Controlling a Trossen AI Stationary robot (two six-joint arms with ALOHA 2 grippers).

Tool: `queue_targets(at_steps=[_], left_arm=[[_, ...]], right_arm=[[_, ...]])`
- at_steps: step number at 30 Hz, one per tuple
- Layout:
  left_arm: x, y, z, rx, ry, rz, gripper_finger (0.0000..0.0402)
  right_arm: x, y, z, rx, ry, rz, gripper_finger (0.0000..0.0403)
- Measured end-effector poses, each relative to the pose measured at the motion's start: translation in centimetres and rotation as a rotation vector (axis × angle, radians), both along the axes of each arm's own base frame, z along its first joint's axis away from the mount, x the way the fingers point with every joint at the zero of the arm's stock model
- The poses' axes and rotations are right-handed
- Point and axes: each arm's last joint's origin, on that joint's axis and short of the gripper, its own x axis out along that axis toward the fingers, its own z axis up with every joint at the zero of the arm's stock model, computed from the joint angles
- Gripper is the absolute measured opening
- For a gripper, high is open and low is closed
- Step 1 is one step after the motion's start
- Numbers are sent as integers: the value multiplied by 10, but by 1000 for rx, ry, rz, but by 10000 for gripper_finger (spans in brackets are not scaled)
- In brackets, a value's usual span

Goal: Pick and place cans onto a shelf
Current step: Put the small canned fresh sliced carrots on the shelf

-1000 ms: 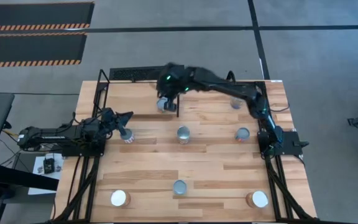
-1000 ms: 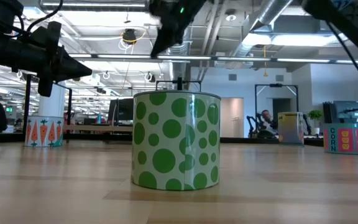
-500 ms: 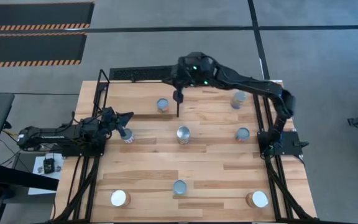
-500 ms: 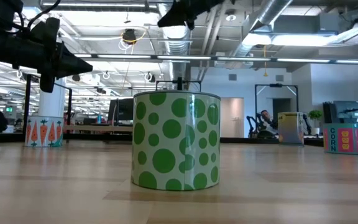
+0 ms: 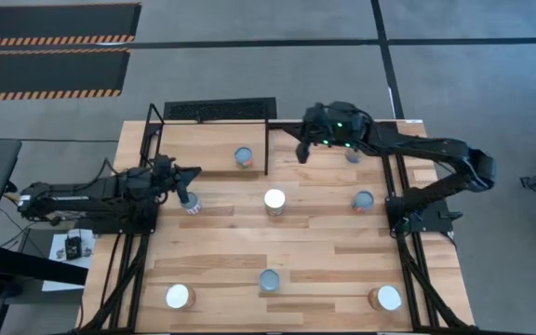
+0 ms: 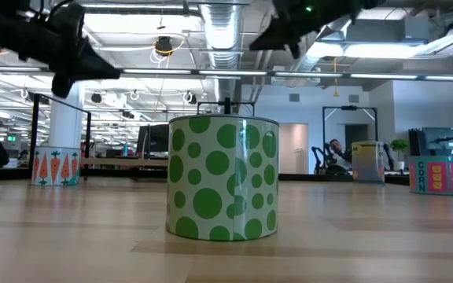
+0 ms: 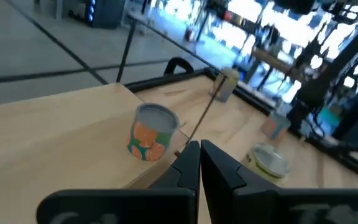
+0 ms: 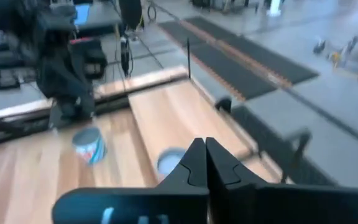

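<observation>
The shelf [image 5: 207, 149] is a light-wood board in a black rod frame at the table's far left. One bluish-topped can [image 5: 243, 156] stands on it and also shows in the right wrist view [image 8: 168, 163]. My right gripper [image 5: 302, 151] is shut and empty, above the table to the right of the shelf. My left gripper [image 5: 190, 177] is shut and empty at the left, just on the far side of a can [image 5: 192, 204]. Other cans stand on the tabletop: centre [image 5: 274, 199], right [image 5: 363, 200], far right [image 5: 353, 154].
Three more cans stand near the front edge: left [image 5: 179, 297], middle [image 5: 269, 279] and right [image 5: 389, 298]. In the low view a green-dotted can [image 6: 222, 177] fills the centre. The shelf's black upright rod [image 5: 267, 149] stands between my right gripper and the shelved can.
My right gripper has let go of the can on the shelf board and gone toward the table's right edge, past the shelf's frame. The can stays standing on the board where it was set.
</observation>
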Motion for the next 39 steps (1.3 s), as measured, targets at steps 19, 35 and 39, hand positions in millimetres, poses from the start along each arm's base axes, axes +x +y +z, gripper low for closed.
queue_targets(at_steps=[19, 35, 39], left_arm=[[43, -16, -14, -489, 848, -40, 30], [68, -25, -48, -381, 1041, 27, 144], [71, -25, -51, -352, 1063, 3, 128]], right_arm=[[-59, -4, -31, 48, 6, -107, 3], [-59, -4, -33, 19, 37, -76, 6], [-59, -4, -33, 19, 37, -76, 5]])
